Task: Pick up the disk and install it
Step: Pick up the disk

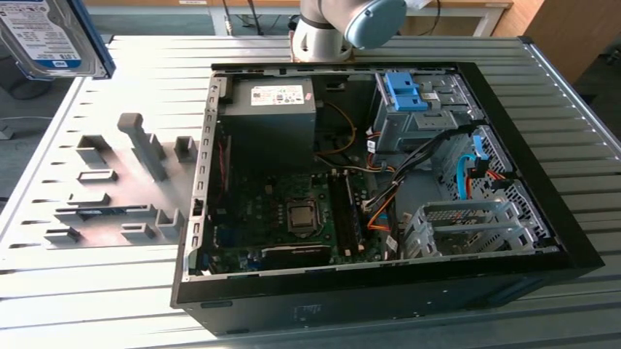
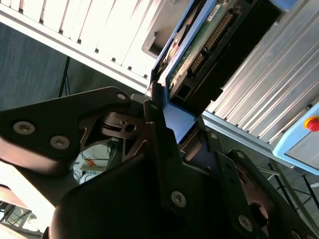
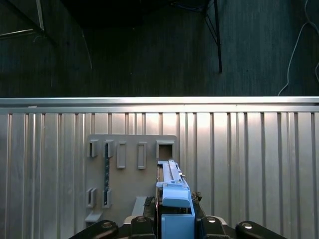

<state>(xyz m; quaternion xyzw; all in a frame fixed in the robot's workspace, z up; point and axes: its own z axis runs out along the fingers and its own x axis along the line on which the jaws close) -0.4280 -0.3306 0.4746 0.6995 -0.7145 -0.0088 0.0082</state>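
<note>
The gripper [image 2: 179, 124] is clamping the blue-railed disk [image 1: 49, 36] by one end and holding it in the air over the ribbed metal table [image 1: 582, 145], well apart from the open computer case [image 1: 388, 298]. A grey slotted holder plate [image 1: 126, 193] is lying on the table beside the case. Dark floor [image 3: 149, 50] is showing beyond the table's edge in the first wrist view.

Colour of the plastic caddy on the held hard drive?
Bright blue. The plastic caddy shows best in the first wrist view, held by the gripper.
</note>
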